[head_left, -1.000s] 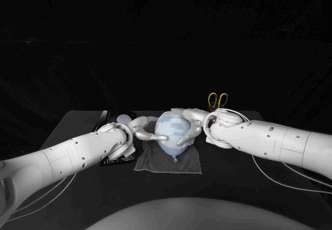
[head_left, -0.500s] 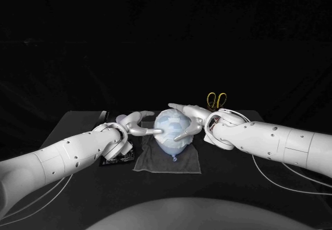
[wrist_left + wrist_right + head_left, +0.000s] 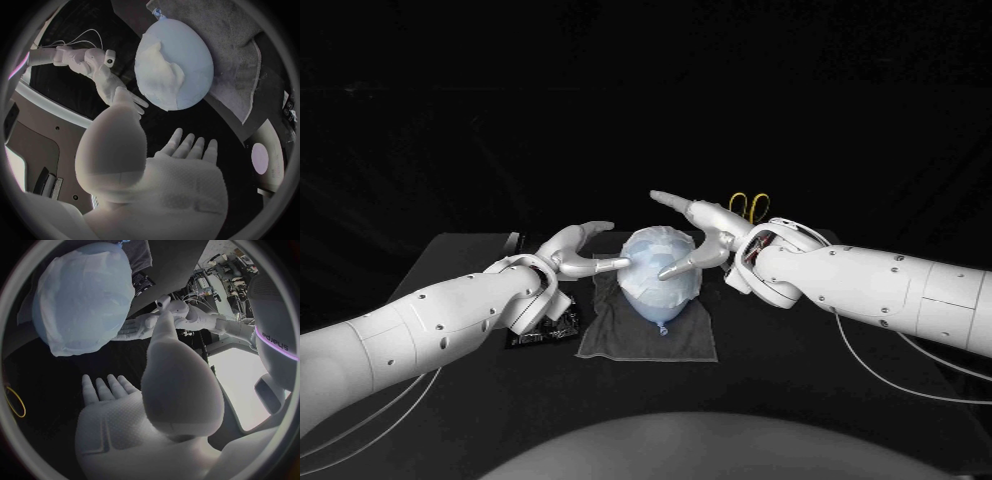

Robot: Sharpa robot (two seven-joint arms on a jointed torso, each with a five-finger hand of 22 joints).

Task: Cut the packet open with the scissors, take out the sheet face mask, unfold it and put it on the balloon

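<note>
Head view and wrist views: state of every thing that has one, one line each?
balloon: inflated, lying on the cloth, knot toward the robot.
sheet mask: unfolded, draped over the balloon.
cloth: spread flat under the balloon.
scissors: standing in a holder, blades hidden.
packet: lying by the left arm; opening not visible.
left hand: fingers apart, holds nothing.
right hand: fingers apart, holds nothing.

Smooth balloon [image 3: 195, 60], thin sheet mask [image 3: 157, 75], matt rough cloth [image 3: 237, 35].
</note>
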